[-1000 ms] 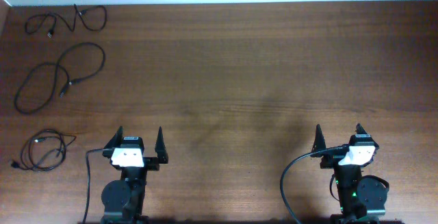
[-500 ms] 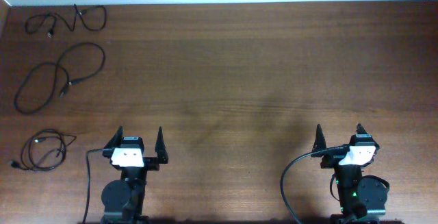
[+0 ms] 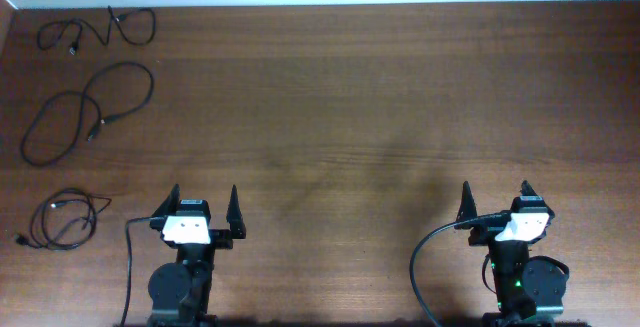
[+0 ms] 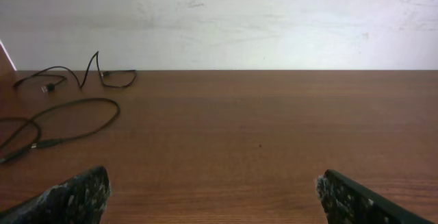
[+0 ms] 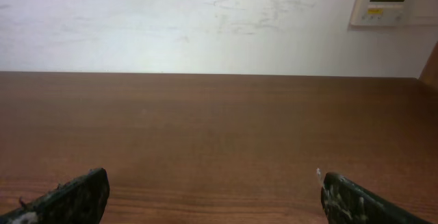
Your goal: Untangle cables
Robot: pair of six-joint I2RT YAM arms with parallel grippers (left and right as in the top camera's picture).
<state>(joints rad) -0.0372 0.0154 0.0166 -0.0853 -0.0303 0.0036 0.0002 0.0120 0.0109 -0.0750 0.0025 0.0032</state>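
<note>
- plainly, the three cables lie apart from one another along the 9 o'clock side of the table, none touching another and none in either gripper.
- the far cable sits in the 10 to 11 o'clock corner by the table's far edge, spread in a loose wavy line with a small plug at its 9 o'clock end.
- the middle cable lies just toward 6 o'clock of it, drawn out in a slack figure-eight loop with a plug end pointing toward 7 o'clock.
- the coiled cable is bundled in a small round coil near the 8 o'clock edge, one thin end trailing off toward 9 o'clock.
- the left gripper rests near the 6 o'clock edge of the table, fingers spread wide with nothing between them; the coiled cable is at its 9 o'clock, near but clear of it.
- from the left wrist camera, the two dark fingertips frame bare wood, with the far cable and the middle cable showing toward 10 o'clock, well apart from the fingers.
- the right gripper rests near the 6 o'clock edge on the 4 o'clock part of the table, its fingers likewise parted and holding nothing.
- from the right wrist camera, its fingertips sit low over bare wood, and a pale wall rises beyond the far edge with a wall panel at 1 o'clock.
</note>
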